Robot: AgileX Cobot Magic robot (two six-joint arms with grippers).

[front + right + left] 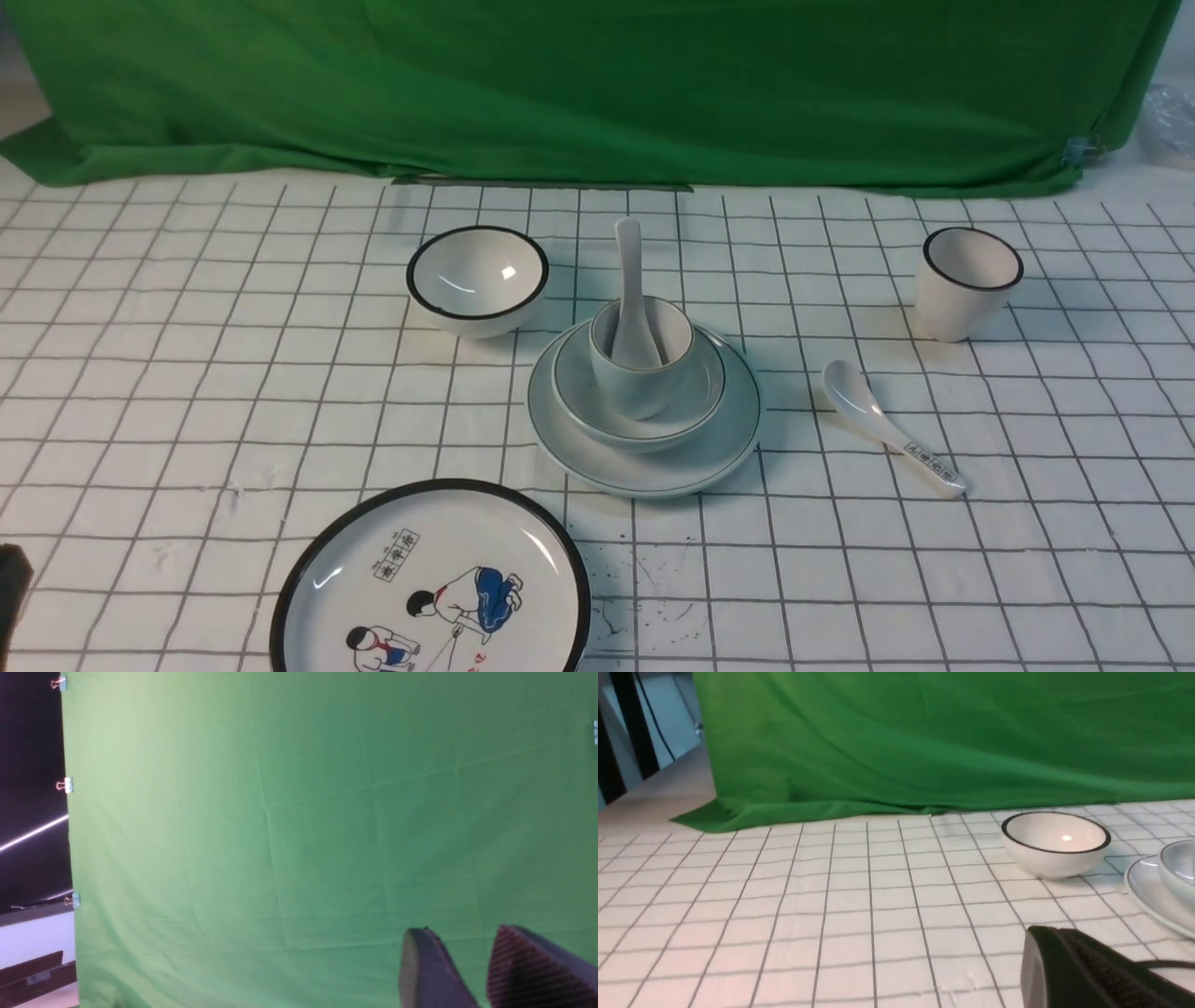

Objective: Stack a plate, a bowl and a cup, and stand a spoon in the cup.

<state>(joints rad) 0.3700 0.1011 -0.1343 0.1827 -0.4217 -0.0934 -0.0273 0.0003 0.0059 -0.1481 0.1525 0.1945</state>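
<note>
The pale grey-blue plate lies at the table's middle. The shallow bowl sits on it, and the cup stands in the bowl. The plain white spoon stands in the cup, handle up and leaning back. The plate's edge and the bowl also show in the left wrist view. My left gripper is shut and empty, low over the table to the left of the stack; only a dark bit of it shows in the front view. My right gripper is open and empty, facing the green cloth, and is out of the front view.
A black-rimmed white bowl stands back left of the stack and shows in the left wrist view. A black-rimmed white cup stands at the back right. A printed-handle spoon lies right of the stack. A cartoon plate lies front left. A green cloth hangs behind.
</note>
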